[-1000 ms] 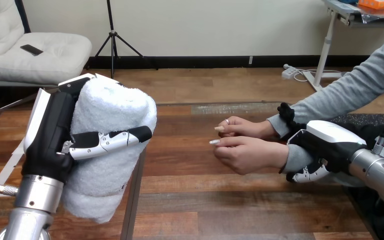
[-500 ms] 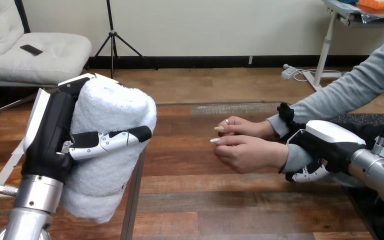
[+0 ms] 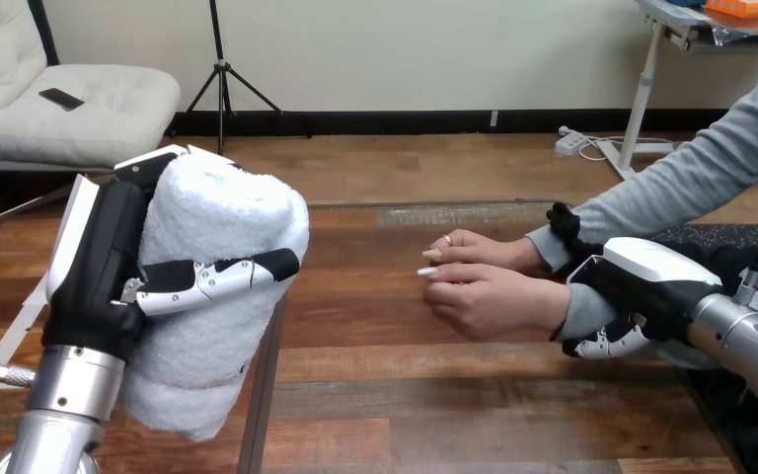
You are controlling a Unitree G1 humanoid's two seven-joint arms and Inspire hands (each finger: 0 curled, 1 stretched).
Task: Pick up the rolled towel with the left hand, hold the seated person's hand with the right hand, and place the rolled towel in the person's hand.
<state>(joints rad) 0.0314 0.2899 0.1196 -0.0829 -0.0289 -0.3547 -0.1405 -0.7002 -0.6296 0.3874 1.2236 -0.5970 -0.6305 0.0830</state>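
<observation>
A white rolled towel (image 3: pixel 219 286) stands upright above the table's left side, with my left hand (image 3: pixel 109 267) shut round it and the thumb (image 3: pixel 217 278) across its front. At the right, my right hand (image 3: pixel 644 281) wraps the wrist of the person's nearer hand (image 3: pixel 489 301), its fingers (image 3: pixel 604 344) curled under the grey sleeve. That hand is held side-on above the table, fingers loosely bent and pointing left. The person's farther hand (image 3: pixel 479 252) lies just behind it. A wide gap separates the towel from the person's hands.
The wooden table (image 3: pixel 434 395) runs across the view, with a seam (image 3: pixel 262 395) below the towel. The person's grey-sleeved arm (image 3: pixel 691 183) reaches in from the upper right. Open tabletop lies between the towel and the person's hands.
The person's nearer hand has lifted very slightly. Both of my arms and the towel stay where they were.
</observation>
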